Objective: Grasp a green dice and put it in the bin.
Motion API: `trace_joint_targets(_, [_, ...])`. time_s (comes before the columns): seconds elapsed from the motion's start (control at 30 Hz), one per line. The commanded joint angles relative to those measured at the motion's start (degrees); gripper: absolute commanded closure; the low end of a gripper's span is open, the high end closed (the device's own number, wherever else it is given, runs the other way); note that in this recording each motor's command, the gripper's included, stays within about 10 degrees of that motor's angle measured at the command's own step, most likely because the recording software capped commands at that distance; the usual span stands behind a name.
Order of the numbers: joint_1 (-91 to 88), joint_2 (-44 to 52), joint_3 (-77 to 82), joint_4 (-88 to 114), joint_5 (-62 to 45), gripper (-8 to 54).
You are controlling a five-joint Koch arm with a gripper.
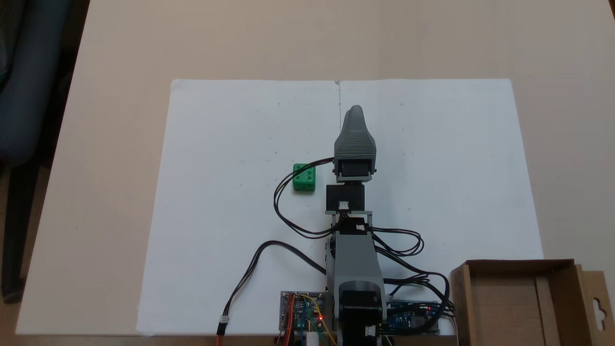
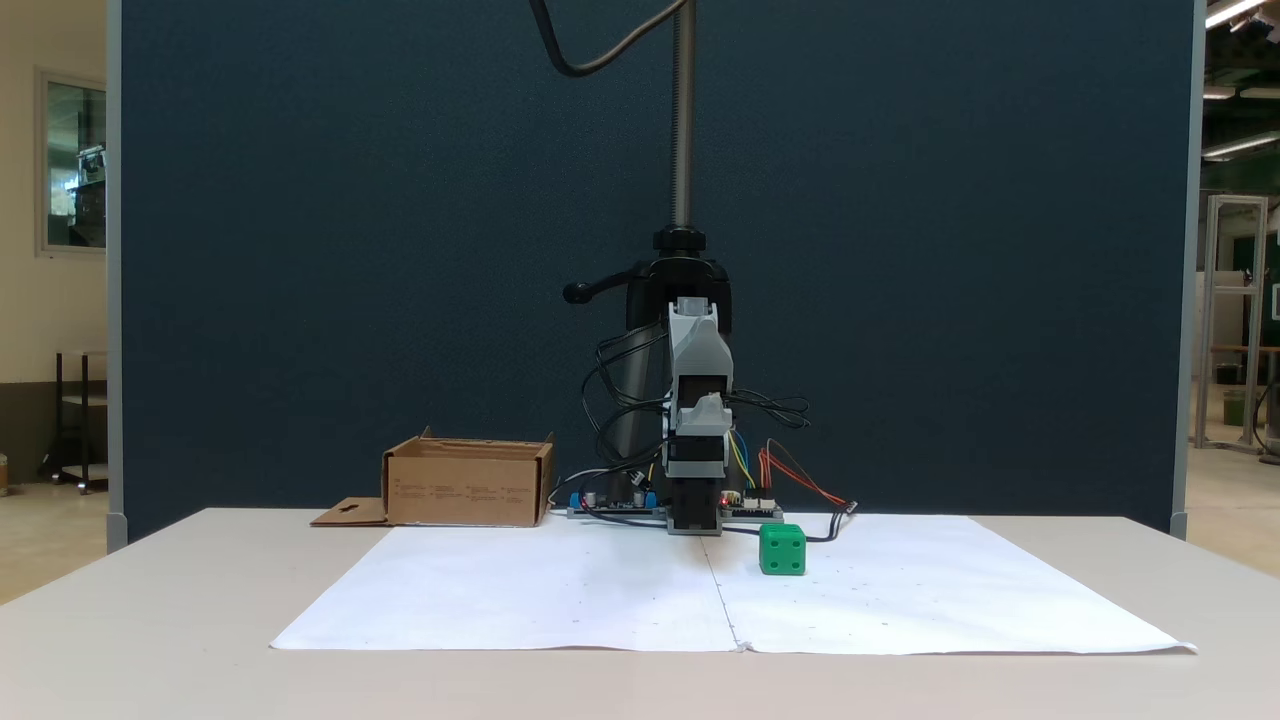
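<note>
so: green dice (image 1: 304,178) sits on white paper (image 1: 230,192), just left of folded arm in top-down fixed view, untouched. gripper (image 1: 356,115) jaw state: cannot tell. bin (image 1: 567,274) well apart. dice likely light, rigid, smooth; pinch across opposite flat faces.

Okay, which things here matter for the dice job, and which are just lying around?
Belongs to the job:
green dice
bin
hand

Just lying about:
white paper sheet
circuit boards
loose cables
</note>
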Motion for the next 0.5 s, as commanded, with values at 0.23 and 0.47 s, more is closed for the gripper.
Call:
trace_joint_targets(0.23, [-0.26,6.24,3.34,1.49,-2.46,3.3])
trace_joint_targets(0.47, [-0.7,6.24,-9.93,29.25,-2.29,3.3])
